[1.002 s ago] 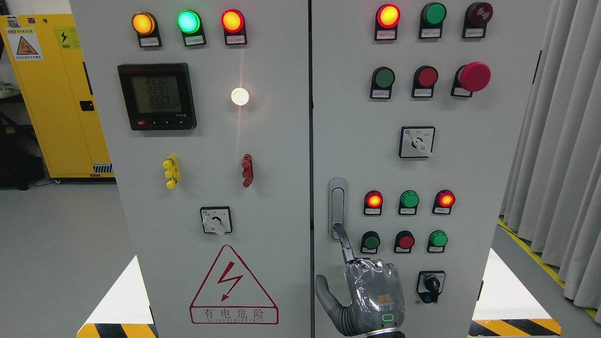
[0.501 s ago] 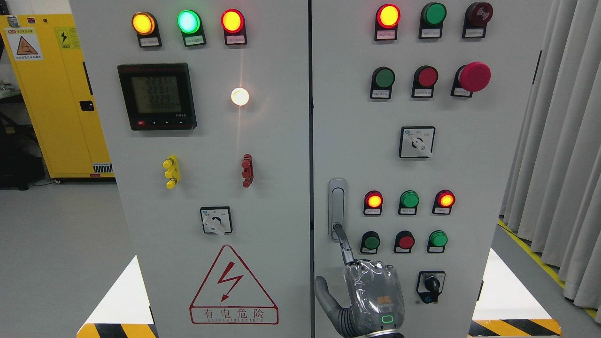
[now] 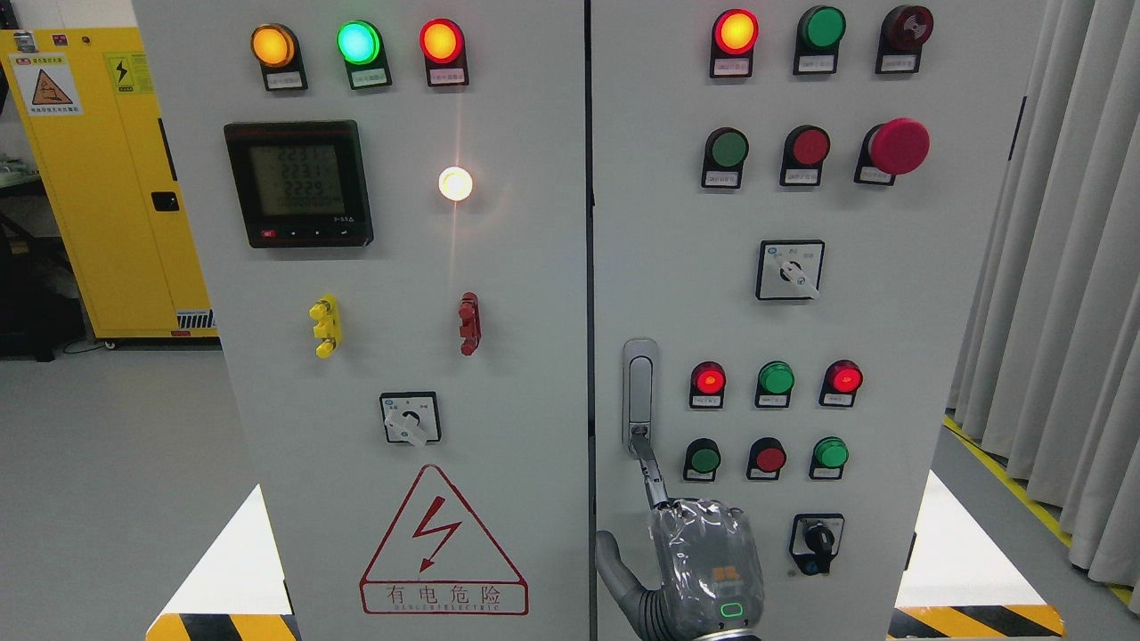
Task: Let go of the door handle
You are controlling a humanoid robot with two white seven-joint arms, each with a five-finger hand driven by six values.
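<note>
The right robot hand comes up from the bottom edge, just right of the middle. We see its back, wrapped in shiny clear plastic. It is not holding anything. One long finger slants up to the left, and its tip touches the very bottom end of the door handle. The thumb sticks out to the left. The other fingers seem tucked in, out of sight.

The door handle is a thin silver bar. It stands upright near the left edge of the right door of a big grey cabinet, and it lies flat against the door.

Just right of the robot hand is a black knob switch. Above it are two rows of round red and green buttons, beside the handle. Higher up are a white knob switch and a big red push button.

The left door has a red warning sign with a lightning bolt, and a dark meter screen. Three bright lights sit at its top.

Farther back, a yellow cabinet stands on the grey floor at the left. A grey curtain hangs at the right.
</note>
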